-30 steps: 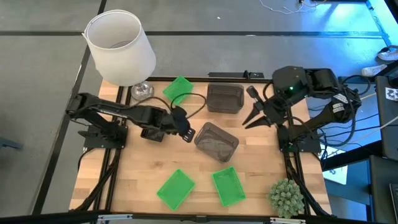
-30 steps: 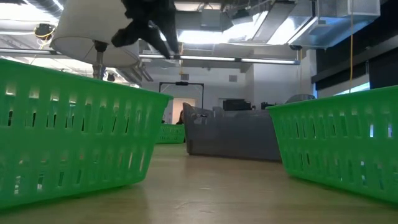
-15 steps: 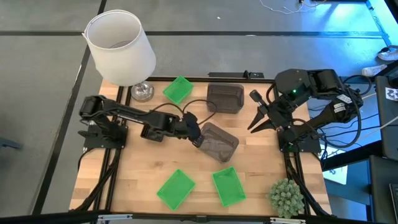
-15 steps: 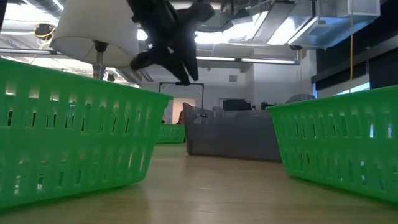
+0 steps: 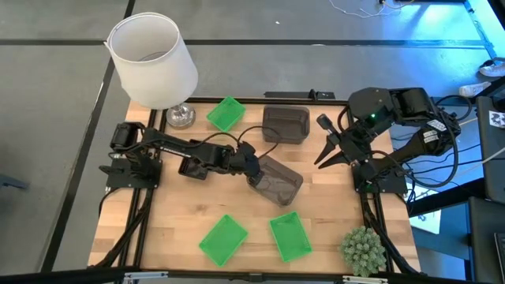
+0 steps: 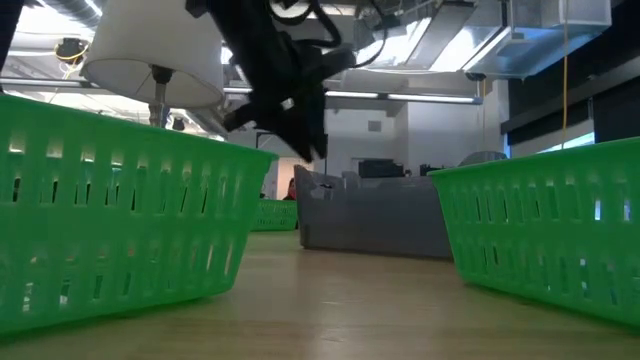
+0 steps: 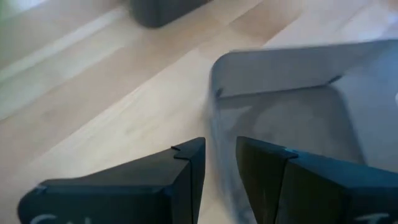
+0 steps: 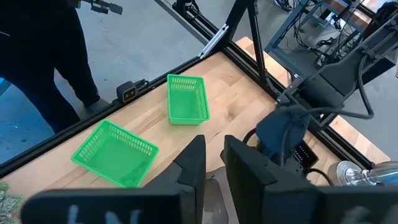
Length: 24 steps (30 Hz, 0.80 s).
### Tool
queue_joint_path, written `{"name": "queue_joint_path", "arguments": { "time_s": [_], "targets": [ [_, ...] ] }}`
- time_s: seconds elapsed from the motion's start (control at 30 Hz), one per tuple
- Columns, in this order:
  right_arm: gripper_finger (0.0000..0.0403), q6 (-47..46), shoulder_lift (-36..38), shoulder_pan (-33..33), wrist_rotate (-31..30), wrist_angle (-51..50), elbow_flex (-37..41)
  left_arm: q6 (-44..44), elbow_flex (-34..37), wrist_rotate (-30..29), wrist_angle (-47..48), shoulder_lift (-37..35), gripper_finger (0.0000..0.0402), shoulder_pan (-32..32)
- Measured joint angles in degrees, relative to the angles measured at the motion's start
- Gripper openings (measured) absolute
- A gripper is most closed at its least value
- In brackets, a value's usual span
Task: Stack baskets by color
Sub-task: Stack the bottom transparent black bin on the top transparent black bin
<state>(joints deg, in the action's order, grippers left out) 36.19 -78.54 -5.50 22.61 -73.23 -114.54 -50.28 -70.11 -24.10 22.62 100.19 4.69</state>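
Left tool [image 5: 252, 167], fingers narrowly parted over the rim of the grey basket [image 5: 276, 179]; right tool [image 5: 323, 155], likewise narrow, hangs apart above the desk [image 5: 173, 213].

a robotics lab or workshop in an open industrial office; a wooden table [image 5: 173, 229] in a black metal frame [image 5: 142, 229] carries two arms, standing on a grey floor [image 5: 47, 118]; loose cables [image 5: 465, 170] trail on the right; beyond the table the low view shows exposed ceiling ducts [image 6: 430, 35], strip lights [image 6: 400, 97] and desks with monitors [image 6: 380, 168]; a person's dark trouser legs [image 8: 43, 56] stand beside the table.
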Motion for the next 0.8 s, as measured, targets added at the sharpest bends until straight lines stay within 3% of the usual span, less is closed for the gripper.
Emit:
{"name": "queue_joint_path", "arguments": {
  "time_s": [0.8],
  "targets": [
    [0.0061,0.02,0.0,0.02,-0.02,-0.51,0.0,2.96,0.22,1.28,-0.5,4.39,0.0082,-0.55]
  ]
}}
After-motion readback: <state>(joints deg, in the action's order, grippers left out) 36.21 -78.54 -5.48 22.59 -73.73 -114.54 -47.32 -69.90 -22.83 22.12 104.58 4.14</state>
